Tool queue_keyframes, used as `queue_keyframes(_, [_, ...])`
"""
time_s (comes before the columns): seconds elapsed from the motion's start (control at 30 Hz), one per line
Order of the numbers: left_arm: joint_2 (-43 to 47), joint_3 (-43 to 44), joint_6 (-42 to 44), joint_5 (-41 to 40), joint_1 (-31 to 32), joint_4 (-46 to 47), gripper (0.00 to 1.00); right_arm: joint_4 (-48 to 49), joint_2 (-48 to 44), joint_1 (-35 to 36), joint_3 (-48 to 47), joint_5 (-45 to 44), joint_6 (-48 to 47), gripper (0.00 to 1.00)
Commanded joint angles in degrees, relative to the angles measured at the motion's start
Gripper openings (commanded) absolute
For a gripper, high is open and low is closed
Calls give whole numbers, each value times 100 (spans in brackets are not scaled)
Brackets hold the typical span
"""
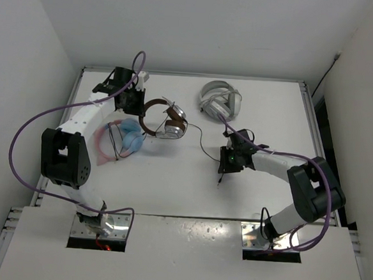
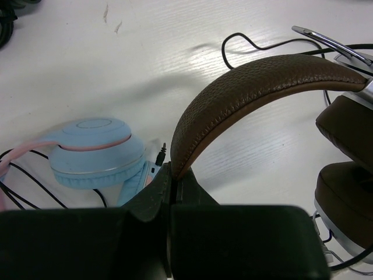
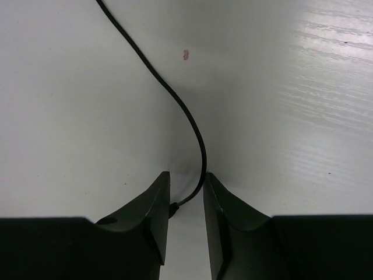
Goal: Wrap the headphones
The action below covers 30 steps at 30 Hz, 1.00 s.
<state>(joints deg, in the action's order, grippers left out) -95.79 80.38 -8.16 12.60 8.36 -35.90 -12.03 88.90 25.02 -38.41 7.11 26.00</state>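
Note:
The headphones, with brown headband and silver-and-brown earcups, are held up above the back left of the white table. My left gripper is shut on the middle of the brown headband; in the left wrist view the gripper pinches the band's middle. Their thin black cable trails right toward my right gripper. In the right wrist view that gripper stands low over the table, open by a narrow gap. The cable runs down between the fingers, its end against the left finger.
Light blue and pink headphones lie just in front of the left gripper, close beside the brown band. Larger white-grey headphones sit at the back centre. Walls close in the table on the left, right and back.

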Motion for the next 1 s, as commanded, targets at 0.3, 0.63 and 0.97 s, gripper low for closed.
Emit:
queue_keyframes(0.3, [25,-13,-80,199,-63,259,0,113,162,223,9,-333,90,15])
queue_keyframes(0.63, [25,-119,-194,85,-63,259,0,-201,-531,170,-59,191,-419,0])
queue_keyframes(0.97, [78,-198,-1002,-908,60,364,0,-1231,-1612,2163,-1677,755,-2476,0])
